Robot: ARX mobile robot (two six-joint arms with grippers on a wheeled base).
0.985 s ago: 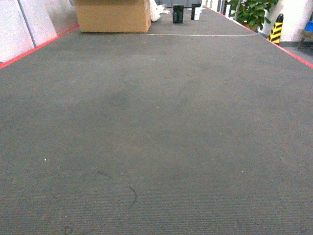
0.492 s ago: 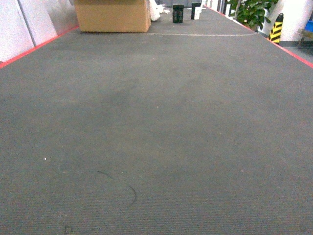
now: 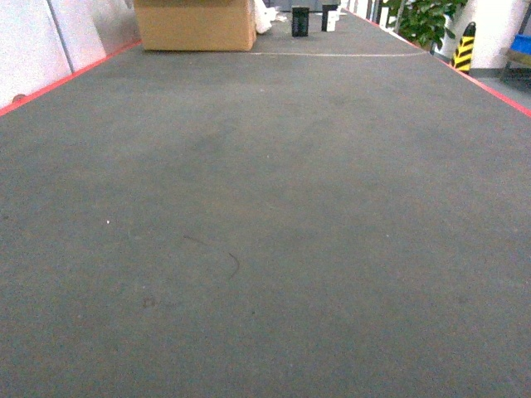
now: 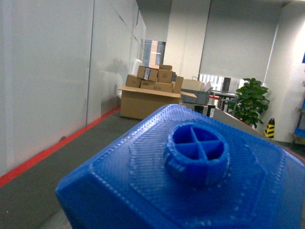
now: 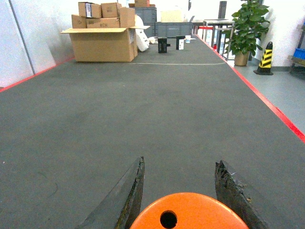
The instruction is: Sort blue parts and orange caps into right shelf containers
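Nearest in the right wrist view, the right tool (image 5: 178, 191) is clamped on an orange cap (image 5: 188, 212), its flat top with one small hole filling the frame at 6 o'clock. The two dark fingers (image 5: 126, 195) stand either side of the cap, and their inner faces seem to meet its rim. The cap looks like stiff, light moulded plastic with a smooth round side, so it could slip or turn; a hold across its widest part, squarely on the side wall, seems safest.

Nearest in the left wrist view, a blue part (image 4: 190, 186) fills the lower frame from 5 to 8 o'clock. It is a faceted block with a raised round boss on top, divided by a cross. Its layered, ridged surface suggests rigid printed plastic, fairly light, with flat faces that should offer good purchase. The left tool itself is out of sight, so whether it is clenched cannot be told, though the part sits right against the camera.

Beyond both lies a wide expanse of grey carpeted floor (image 3: 274, 215), edged with red lines. Farther off, at 11 o'clock in the head view, stands a brown cardboard box (image 3: 195, 25). At 1 o'clock are a potted plant (image 3: 425, 21) and a yellow-and-black striped cone (image 3: 464, 48).

A shelf with blue containers appears at the far right edge of the head view, so delivery is likely some way off.
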